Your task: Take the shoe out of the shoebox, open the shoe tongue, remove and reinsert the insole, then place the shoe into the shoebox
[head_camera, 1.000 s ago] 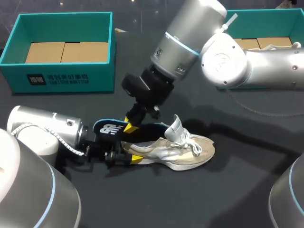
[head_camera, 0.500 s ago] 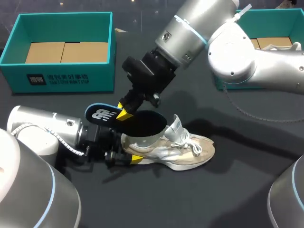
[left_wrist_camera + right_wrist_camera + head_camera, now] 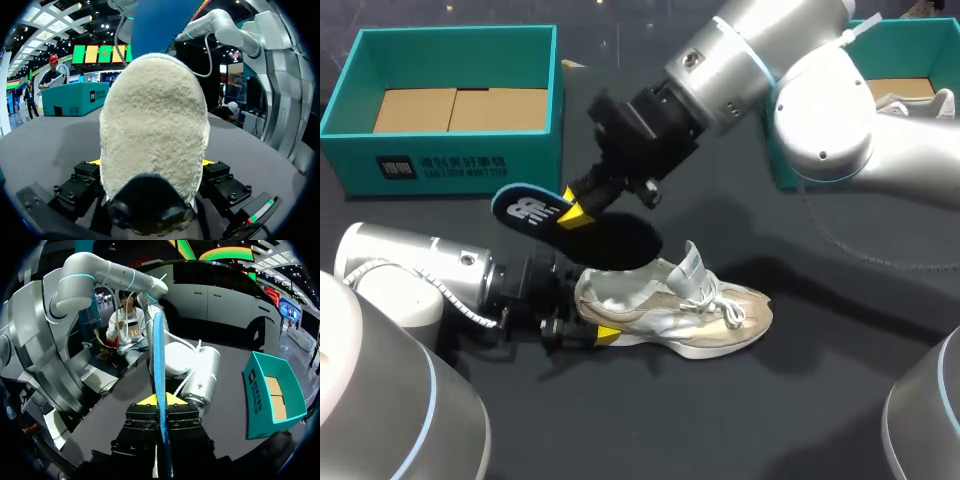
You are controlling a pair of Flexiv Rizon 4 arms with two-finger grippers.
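The left gripper point(image 3: 152, 164) is clenched on the heel of the shoe point(image 3: 690, 315), pinning it on the tabletop point(image 3: 770, 420) with the toe pointing away from its fingers. Just above that heel, the right gripper point(image 3: 572, 205) pinches the insole point(image 3: 610, 240) by its edge. The insole looks clear of the shoe's mouth and hangs over it. I'd judge the removal step done. The next move calls for steering the insole's forefoot back down under the raised tongue point(image 3: 690, 265). The shoebox point(image 3: 460, 165) sits well beyond both grippers.
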